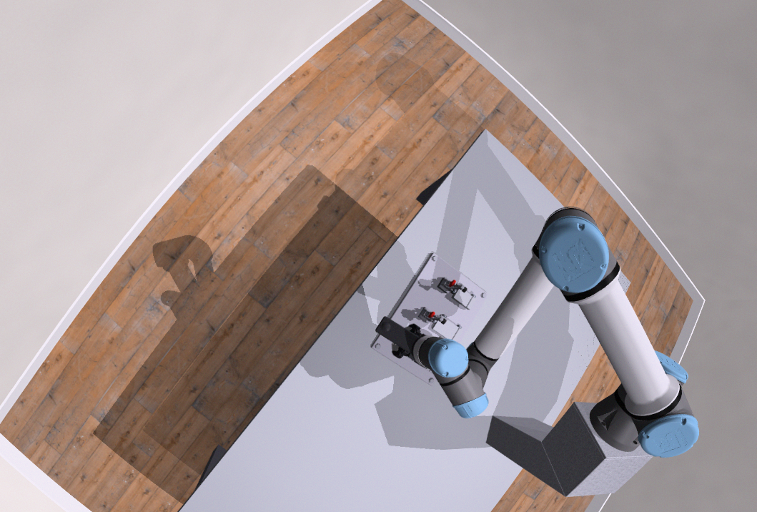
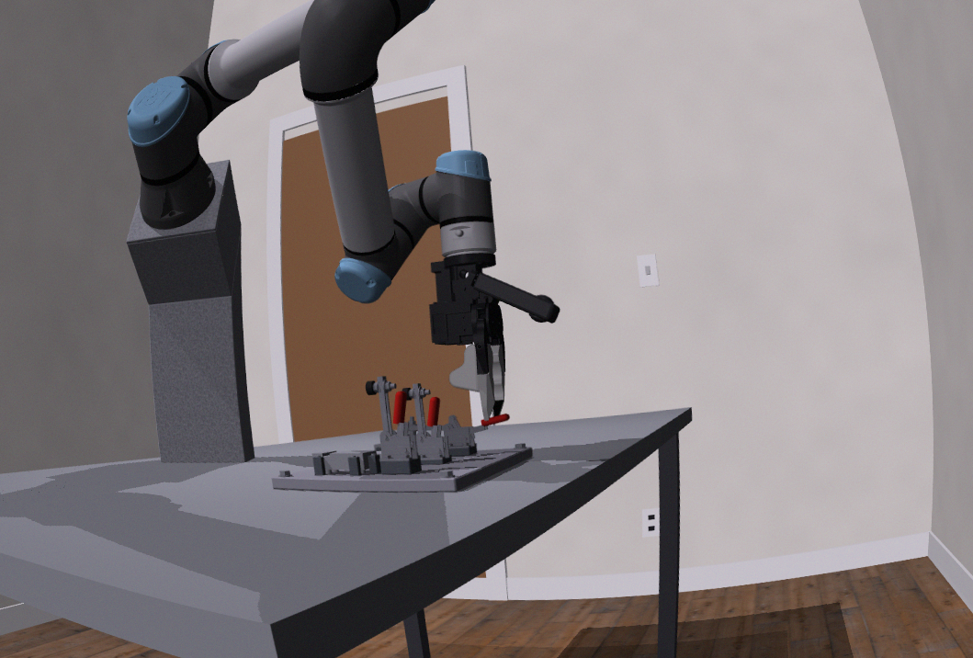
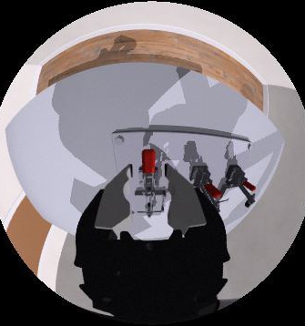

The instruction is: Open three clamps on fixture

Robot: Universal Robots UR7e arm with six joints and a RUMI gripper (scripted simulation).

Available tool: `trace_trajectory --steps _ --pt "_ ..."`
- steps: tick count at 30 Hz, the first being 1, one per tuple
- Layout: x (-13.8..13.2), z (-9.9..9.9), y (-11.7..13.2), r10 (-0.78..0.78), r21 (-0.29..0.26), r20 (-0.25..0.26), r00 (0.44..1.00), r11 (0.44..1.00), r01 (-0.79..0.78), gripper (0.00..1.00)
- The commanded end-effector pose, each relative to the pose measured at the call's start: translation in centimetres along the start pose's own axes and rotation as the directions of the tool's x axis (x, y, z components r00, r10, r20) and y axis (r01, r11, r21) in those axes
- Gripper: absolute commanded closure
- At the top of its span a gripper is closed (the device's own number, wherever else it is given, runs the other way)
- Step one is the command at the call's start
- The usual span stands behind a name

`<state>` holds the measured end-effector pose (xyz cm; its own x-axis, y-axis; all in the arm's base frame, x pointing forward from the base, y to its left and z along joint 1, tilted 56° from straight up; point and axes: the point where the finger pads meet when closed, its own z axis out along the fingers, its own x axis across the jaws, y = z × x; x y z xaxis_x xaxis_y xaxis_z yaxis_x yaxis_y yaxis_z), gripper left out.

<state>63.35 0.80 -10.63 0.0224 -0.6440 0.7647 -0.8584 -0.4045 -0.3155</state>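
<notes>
The fixture plate (image 1: 412,295) (image 2: 363,484) (image 3: 123,152) carries three toggle clamps. The far-right clamp in the wrist view (image 3: 235,175) (image 2: 399,449) and the middle clamp (image 3: 199,175) (image 2: 431,448) have their arms raised and red handles upright. The left clamp (image 3: 148,188) (image 2: 460,438) has its arm down and its red handle (image 3: 148,160) (image 2: 495,419) low, pointing outward. My gripper (image 3: 148,165) (image 2: 492,414) is partly open and holds nothing; its fingertips are at that handle, one on each side in the wrist view. Contact cannot be told. Pale parts (image 1: 462,294) (image 1: 445,327) lie by the two raised clamps.
The fixture sits on the grey table (image 1: 354,422) (image 2: 216,573), near its long edge. The two raised clamp arms stand beside my gripper, on the right in the wrist view. The robot's pedestal (image 1: 596,465) (image 2: 197,372) stands on the opposite side of the table.
</notes>
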Motion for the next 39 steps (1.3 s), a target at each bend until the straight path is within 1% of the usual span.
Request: trace_trajectory --steps 1,9,39 --pt "0.09 1.32 -0.21 0.003 0.002 -0.001 1.0 1.0 -0.003 0.72" --pt "0.1 1.92 -0.23 0.003 0.002 -0.001 1.0 1.0 -0.003 0.72" --pt "0.11 1.83 -0.26 0.003 0.003 -0.001 1.0 1.0 -0.003 0.72"
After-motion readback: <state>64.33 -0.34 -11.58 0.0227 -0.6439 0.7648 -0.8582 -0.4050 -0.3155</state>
